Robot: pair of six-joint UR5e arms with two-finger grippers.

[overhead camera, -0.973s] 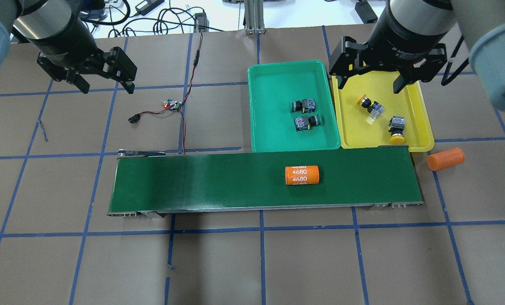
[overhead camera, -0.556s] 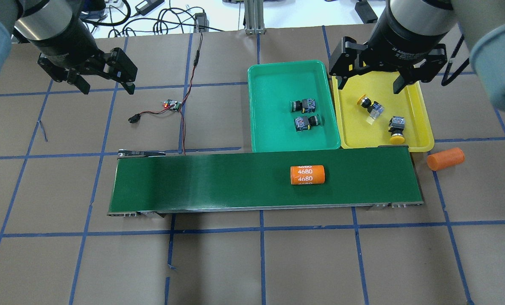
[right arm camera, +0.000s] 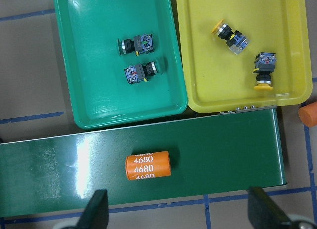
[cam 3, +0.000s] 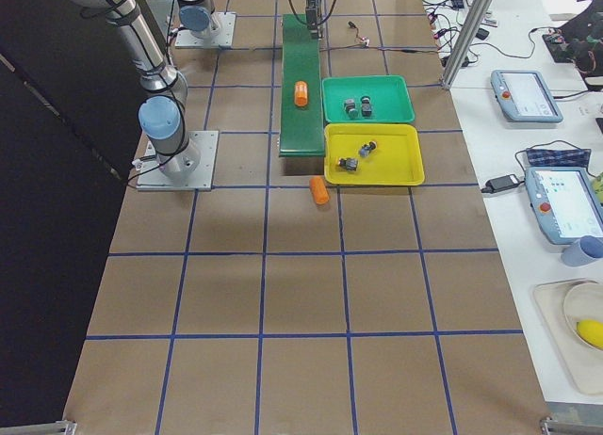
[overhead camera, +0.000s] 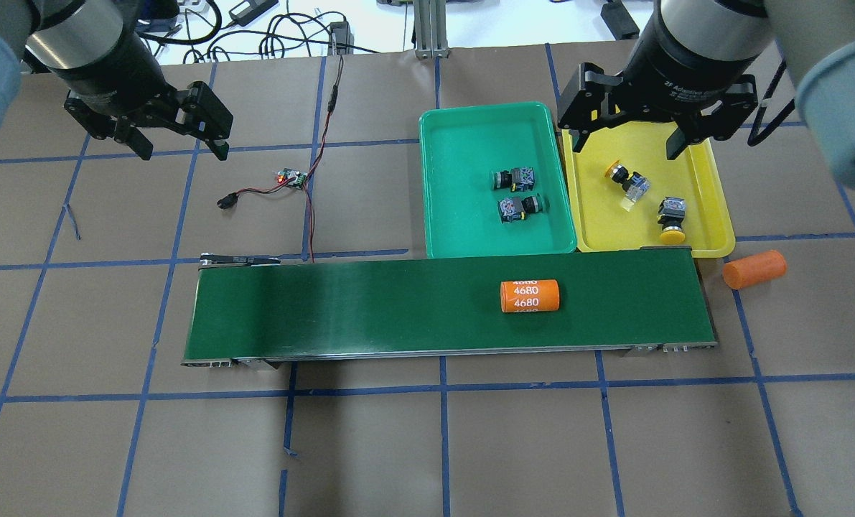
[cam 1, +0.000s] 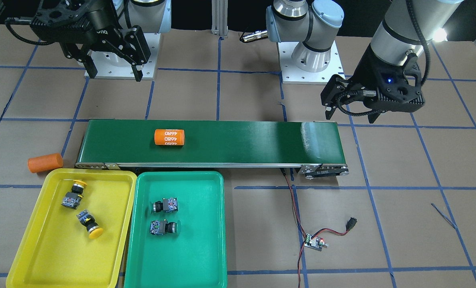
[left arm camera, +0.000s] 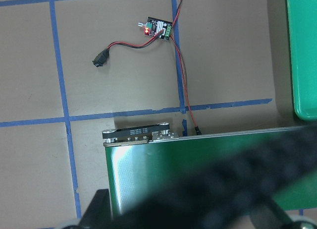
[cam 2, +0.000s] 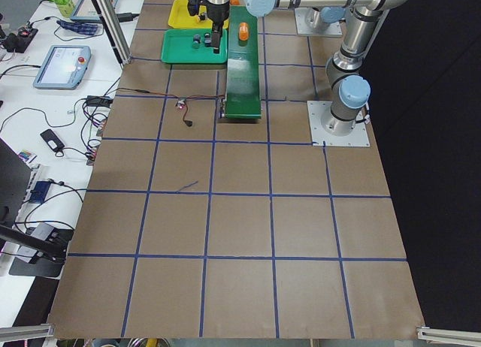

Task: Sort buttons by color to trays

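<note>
Two green-capped buttons [overhead camera: 512,178] [overhead camera: 519,207] lie on their sides in the green tray [overhead camera: 463,215]. Two yellow-capped buttons [overhead camera: 627,179] [overhead camera: 671,217] lie in the yellow tray [overhead camera: 599,222] beside it. The right wrist view shows the same: green buttons [right arm camera: 136,44] [right arm camera: 140,72], yellow buttons [right arm camera: 231,36] [right arm camera: 263,73]. High over the trays my right gripper [overhead camera: 624,143] hangs open and holds nothing. My left gripper [overhead camera: 181,147] is open and empty too, far off above the table past the belt's left end.
A long dark-green conveyor belt [overhead camera: 362,309] runs in front of the trays and carries an orange cylinder [overhead camera: 529,295] marked 4680. Another orange cylinder [overhead camera: 754,269] lies on the table off the belt's right end. A small circuit board [overhead camera: 292,177] with red-black wires lies left of the green tray.
The orange cylinder on the belt has travelled a little to the right. Both grippers stay open and nearly still; the buttons have not moved.
</note>
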